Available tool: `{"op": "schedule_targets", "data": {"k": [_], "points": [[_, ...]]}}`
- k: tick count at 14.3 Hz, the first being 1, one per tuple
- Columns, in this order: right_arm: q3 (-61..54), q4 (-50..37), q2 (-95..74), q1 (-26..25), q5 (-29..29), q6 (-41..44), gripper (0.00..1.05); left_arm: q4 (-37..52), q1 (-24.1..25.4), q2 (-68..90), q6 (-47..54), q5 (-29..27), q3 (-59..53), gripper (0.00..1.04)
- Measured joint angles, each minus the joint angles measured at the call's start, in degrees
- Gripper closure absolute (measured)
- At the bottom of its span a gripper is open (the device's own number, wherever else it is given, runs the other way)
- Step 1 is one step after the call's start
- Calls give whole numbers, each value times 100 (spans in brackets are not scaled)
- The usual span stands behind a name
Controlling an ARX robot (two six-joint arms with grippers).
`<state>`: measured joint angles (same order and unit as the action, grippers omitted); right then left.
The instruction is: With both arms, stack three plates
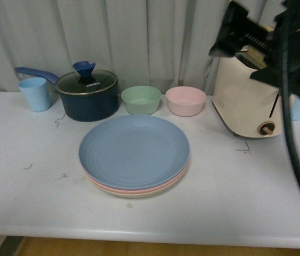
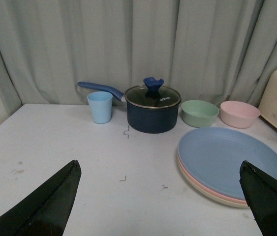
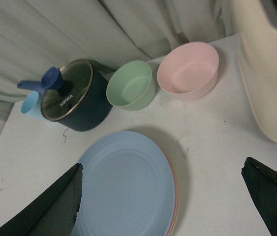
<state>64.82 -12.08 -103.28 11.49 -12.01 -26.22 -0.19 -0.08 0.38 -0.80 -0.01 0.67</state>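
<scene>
Closest to the front edge of the white table point(image 1: 27, 208) sits the stack of three plates: the blue plate point(image 1: 134, 151) on top, a thin pink plate point(image 1: 119, 188) rim under it, and the beige plate point(image 1: 139, 194) at the bottom, all nested squarely and lying flat.

Behind the stack, along the curtain, stand a light blue cup point(image 1: 34, 94), a dark blue saucepan point(image 1: 87, 96) with a glass lid and blue knob, a green bowl point(image 1: 141, 99) and a pink bowl point(image 1: 185, 101). A cream toaster point(image 1: 245, 101) stands to the right.

The right arm point(image 1: 267, 48) hangs high over the toaster, well apart from the plates, its cable trailing down the right edge. Its wrist view shows the right gripper point(image 3: 172, 201) with both fingers spread wide, nothing between them, the blue plate below and between the tips.

The left gripper point(image 2: 160, 201) is likewise spread wide and empty, raised above bare table, with the stack lying beside its one fingertip, not touching.
</scene>
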Motion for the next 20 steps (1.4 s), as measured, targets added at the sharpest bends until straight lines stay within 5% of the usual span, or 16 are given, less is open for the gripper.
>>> {"op": "schedule_targets", "data": {"k": [1,2,3,5,8,20], "points": [[-439,-813,363,-144,245,195,10,0,0,0,-2,0,0,7],[-1261,-2157,846,-282,1191,979,23,-2,0,-2,0,4,0,7],[-2157,-2920,1556,-535,1512,1646,35,-4,2,0,0,-2,0,7],[-3482,-2999,3195,-1250,1314,2337,61,-2,2,0,0,-4,0,7],[-4990,-2463,5001,-1150,1178,2570,101,-2,2,0,0,-7,0,7],[-6301,-1488,7534,-1150,1200,2588,103,-2,2,0,0,0,-2,7]]}}
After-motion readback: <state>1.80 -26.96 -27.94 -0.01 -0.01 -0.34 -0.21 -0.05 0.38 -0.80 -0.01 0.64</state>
